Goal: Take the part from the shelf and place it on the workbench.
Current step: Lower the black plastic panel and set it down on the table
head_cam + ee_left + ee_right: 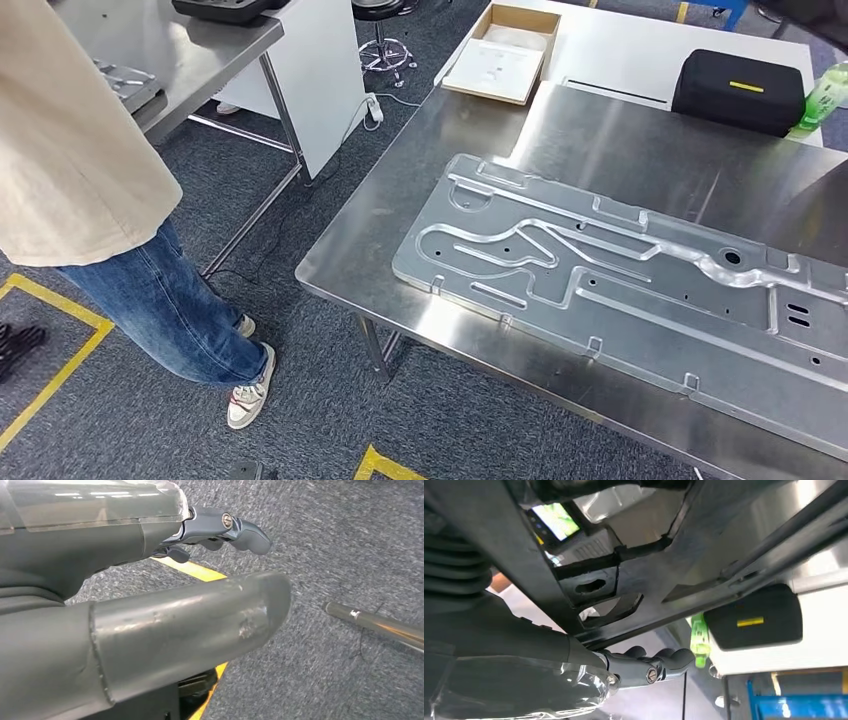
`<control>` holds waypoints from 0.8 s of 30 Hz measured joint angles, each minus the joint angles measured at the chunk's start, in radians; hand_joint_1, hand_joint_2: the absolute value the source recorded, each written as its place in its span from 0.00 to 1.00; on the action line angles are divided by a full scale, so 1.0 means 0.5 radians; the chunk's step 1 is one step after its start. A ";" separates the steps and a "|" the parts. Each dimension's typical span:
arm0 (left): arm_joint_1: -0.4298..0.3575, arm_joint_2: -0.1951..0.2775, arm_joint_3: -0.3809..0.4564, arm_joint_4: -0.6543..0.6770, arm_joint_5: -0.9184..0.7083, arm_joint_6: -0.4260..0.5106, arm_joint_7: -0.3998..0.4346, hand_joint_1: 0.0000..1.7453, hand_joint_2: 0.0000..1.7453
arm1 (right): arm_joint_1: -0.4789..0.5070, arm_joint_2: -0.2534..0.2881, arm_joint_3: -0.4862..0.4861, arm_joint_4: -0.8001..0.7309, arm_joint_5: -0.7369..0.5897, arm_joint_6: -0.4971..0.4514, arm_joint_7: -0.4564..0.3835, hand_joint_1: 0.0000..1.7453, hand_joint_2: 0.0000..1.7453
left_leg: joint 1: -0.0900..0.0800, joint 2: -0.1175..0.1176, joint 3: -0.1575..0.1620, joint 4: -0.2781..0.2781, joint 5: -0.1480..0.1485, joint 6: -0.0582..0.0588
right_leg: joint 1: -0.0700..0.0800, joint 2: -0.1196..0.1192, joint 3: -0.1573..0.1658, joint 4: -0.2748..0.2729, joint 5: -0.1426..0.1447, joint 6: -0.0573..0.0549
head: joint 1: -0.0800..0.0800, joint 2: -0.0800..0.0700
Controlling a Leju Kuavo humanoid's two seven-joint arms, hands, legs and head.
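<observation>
The part (620, 280) is a long stamped sheet-metal panel with ribs and small holes. It lies flat on the steel workbench (400, 200), and its right end runs out of the head view. In the right wrist view a separate black frame spans the view. My right hand (639, 667) is beside that frame, its fingers stretched out with nothing between them and the thumb. My left hand (150, 620) hangs over the grey carpet, fingers (240, 527) extended and holding nothing.
A person (90, 150) in jeans stands close to the workbench's left corner. A black case (738, 90), a green bottle (825, 95) and an open cardboard box (505, 50) sit at the back. Another steel table (150, 50) stands far left. Yellow tape (60, 350) marks the floor.
</observation>
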State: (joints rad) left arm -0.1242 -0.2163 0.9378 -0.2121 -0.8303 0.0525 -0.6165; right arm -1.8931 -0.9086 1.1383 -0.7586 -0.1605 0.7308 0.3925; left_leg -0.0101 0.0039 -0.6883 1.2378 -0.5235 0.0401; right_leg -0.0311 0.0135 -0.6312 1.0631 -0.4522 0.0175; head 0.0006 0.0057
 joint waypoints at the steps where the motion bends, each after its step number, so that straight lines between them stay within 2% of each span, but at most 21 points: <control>1: 0.000 0.002 0.003 0.000 0.000 0.002 -0.001 0.00 0.00 | -0.011 0.000 0.009 -0.006 0.015 -0.060 0.004 0.00 0.00 | -0.008 -0.002 0.070 -0.146 0.062 0.032 | 0.004 0.000 0.002 -0.002 0.000 0.000 | 0.001 0.000; 2: -0.002 0.004 0.005 0.000 0.000 0.004 -0.001 0.00 0.00 | -0.019 0.003 0.023 -0.004 0.052 -0.178 -0.018 0.00 0.00 | -0.016 -0.002 0.128 -0.271 0.105 0.059 | 0.009 0.001 0.004 -0.006 0.001 0.002 | 0.001 0.000; 3: -0.004 0.006 0.007 0.000 0.000 0.009 -0.001 0.00 0.00 | -0.020 0.010 0.041 0.009 0.106 -0.327 -0.067 0.00 0.00 | -0.024 0.000 0.165 -0.350 0.125 0.078 | 0.008 0.001 0.005 -0.012 0.005 0.008 | 0.002 0.000; 4: -0.005 0.007 0.009 0.000 -0.001 0.015 0.000 0.00 0.00 | -0.010 0.021 0.061 0.030 0.166 -0.489 -0.140 0.00 0.00 | -0.029 0.003 0.181 -0.383 0.124 0.086 | 0.005 0.003 0.006 -0.022 0.011 0.017 | 0.001 0.000; 6: -0.006 0.002 0.009 0.000 -0.007 0.027 0.004 0.00 0.00 | 0.036 0.043 0.088 0.075 0.265 -0.775 -0.323 0.00 0.00 | -0.026 0.013 0.202 -0.426 0.145 0.081 | 0.000 0.005 0.012 -0.040 0.023 0.038 | 0.000 0.000; 8: -0.009 -0.005 0.010 0.000 -0.013 0.038 0.009 0.00 0.00 | 0.101 0.040 0.093 0.089 0.319 -1.014 -0.511 0.00 0.00 | -0.015 0.024 0.231 -0.488 0.178 0.079 | 0.002 0.000 -0.005 0.002 -0.011 0.050 | 0.001 0.000; 9: -0.010 -0.008 0.010 0.000 -0.015 0.042 0.010 0.00 0.00 | 0.142 0.029 0.084 0.079 0.342 -1.122 -0.573 0.00 0.00 | -0.010 0.029 0.242 -0.513 0.191 0.078 | 0.002 -0.003 -0.038 0.076 -0.058 0.054 | 0.002 0.000; 11: -0.013 -0.011 0.010 0.000 -0.017 0.048 0.015 0.00 0.00 | 0.248 0.007 0.039 0.034 0.412 -1.301 -0.623 0.00 0.00 | -0.012 0.031 0.246 -0.520 0.197 0.085 | 0.000 -0.009 -0.148 0.308 -0.174 0.068 | 0.004 0.000; 12: -0.013 -0.013 0.010 0.000 -0.019 0.052 0.016 0.00 0.00 | 0.318 -0.003 0.004 0.003 0.468 -1.381 -0.626 0.00 0.00 | -0.011 0.030 0.245 -0.518 0.196 0.084 | -0.003 -0.012 -0.196 0.407 -0.206 0.077 | 0.004 0.000; 13: -0.011 -0.016 0.011 0.000 -0.022 0.057 0.018 0.00 0.00 | 0.396 -0.014 -0.038 -0.028 0.539 -1.473 -0.630 0.00 0.00 | -0.010 0.030 0.244 -0.513 0.193 0.083 | -0.007 -0.014 -0.214 0.442 -0.200 0.085 | 0.004 0.000; 14: -0.010 -0.020 0.011 0.000 -0.026 0.063 0.020 0.00 0.00 | 0.476 -0.027 -0.089 -0.062 0.626 -1.583 -0.634 0.00 0.00 | -0.009 0.028 0.243 -0.505 0.189 0.079 | -0.012 -0.018 -0.194 0.399 -0.156 0.092 | 0.004 0.000; 16: -0.007 -0.028 0.011 0.000 -0.032 0.075 0.023 0.00 0.00 | 0.652 -0.054 -0.227 -0.147 0.802 -1.807 -0.644 0.00 0.00 | -0.008 0.022 0.238 -0.477 0.171 0.062 | -0.020 -0.028 -0.066 0.152 -0.031 0.099 | 0.004 0.000; 17: -0.008 -0.031 0.011 0.000 -0.032 0.080 0.024 0.00 0.00 | 0.742 -0.065 -0.313 -0.196 0.874 -1.882 -0.647 0.00 0.00 | -0.010 0.019 0.233 -0.457 0.159 0.050 | -0.016 -0.029 -0.010 0.040 0.008 0.094 | 0.003 0.000; 18: -0.010 -0.032 0.011 0.000 -0.032 0.085 0.025 0.00 0.00 | 0.838 -0.073 -0.406 -0.244 0.932 -1.922 -0.648 0.00 0.00 | -0.013 0.017 0.227 -0.440 0.148 0.039 | -0.011 -0.029 0.025 -0.028 0.025 0.084 | 0.003 0.000; 20: -0.015 -0.033 0.012 0.000 -0.033 0.090 0.026 0.00 0.00 | 1.030 -0.088 -0.590 -0.328 1.024 -1.946 -0.646 0.00 0.00 | -0.018 0.016 0.220 -0.424 0.138 0.025 | 0.003 -0.023 0.033 -0.050 0.022 0.057 | 0.003 0.000; 22: -0.015 -0.033 0.012 0.000 -0.034 0.093 0.025 0.00 0.00 | 1.218 -0.101 -0.765 -0.401 1.100 -1.952 -0.643 0.00 0.00 | -0.016 0.013 0.214 -0.412 0.123 0.012 | -0.005 -0.023 0.033 -0.052 0.024 0.034 | 0.003 0.000; 23: -0.015 -0.034 0.012 0.000 -0.035 0.095 0.024 0.00 0.00 | 1.321 -0.104 -0.868 -0.445 1.149 -1.966 -0.643 0.00 0.00 | -0.014 0.010 0.196 -0.371 0.092 0.001 | -0.010 -0.025 0.033 -0.055 0.026 0.023 | 0.003 0.000; 24: -0.016 -0.035 0.012 0.000 -0.036 0.097 0.023 0.00 0.00 | 1.435 -0.106 -0.978 -0.491 1.202 -1.984 -0.648 0.00 0.00 | -0.010 0.007 0.156 -0.281 0.036 -0.011 | -0.015 -0.028 0.034 -0.058 0.028 0.013 | 0.003 0.000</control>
State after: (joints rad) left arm -0.1324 -0.2336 0.9438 -0.2121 -0.8483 0.1008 -0.6047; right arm -1.1755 -0.9614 0.6495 -1.0040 0.4403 -0.2611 0.0687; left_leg -0.0150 0.0075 -0.6104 1.0974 -0.5055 0.0344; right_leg -0.0385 -0.0003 -0.6142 1.0342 -0.4384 0.0241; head 0.0020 0.0057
